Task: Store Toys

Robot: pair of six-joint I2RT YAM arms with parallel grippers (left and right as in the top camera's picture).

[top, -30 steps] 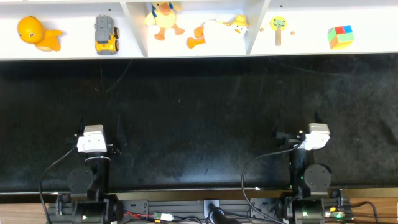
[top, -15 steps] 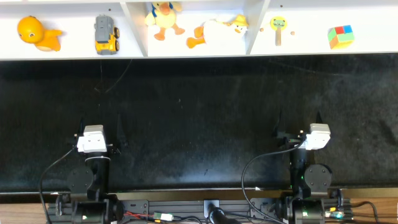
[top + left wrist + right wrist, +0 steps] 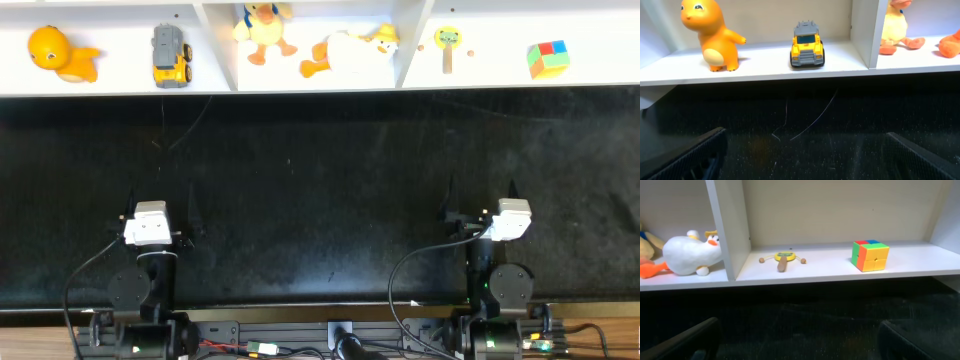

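Note:
Toys stand in the white shelf (image 3: 320, 82) along the far edge. From left to right they are an orange figure (image 3: 60, 52) (image 3: 712, 35), a yellow truck (image 3: 171, 55) (image 3: 807, 45), a yellow plush duck (image 3: 263, 30), a white plush duck (image 3: 348, 50) (image 3: 692, 254), a wooden rattle (image 3: 446, 42) (image 3: 782, 260) and a colour cube (image 3: 547, 58) (image 3: 870, 255). My left gripper (image 3: 160, 205) (image 3: 805, 160) is open and holds nothing, well above the black mat near its base. My right gripper (image 3: 480, 200) (image 3: 800, 342) is likewise open and holds nothing near its own base.
The black mat (image 3: 320, 180) stretches between the arms and the shelf with nothing lying on it. White dividers (image 3: 862, 32) (image 3: 730, 227) split the shelf into compartments. Cables run along the table's near edge.
Both grippers' fingers are spread just as wide as one second ago. The arms and the toys have stayed in place.

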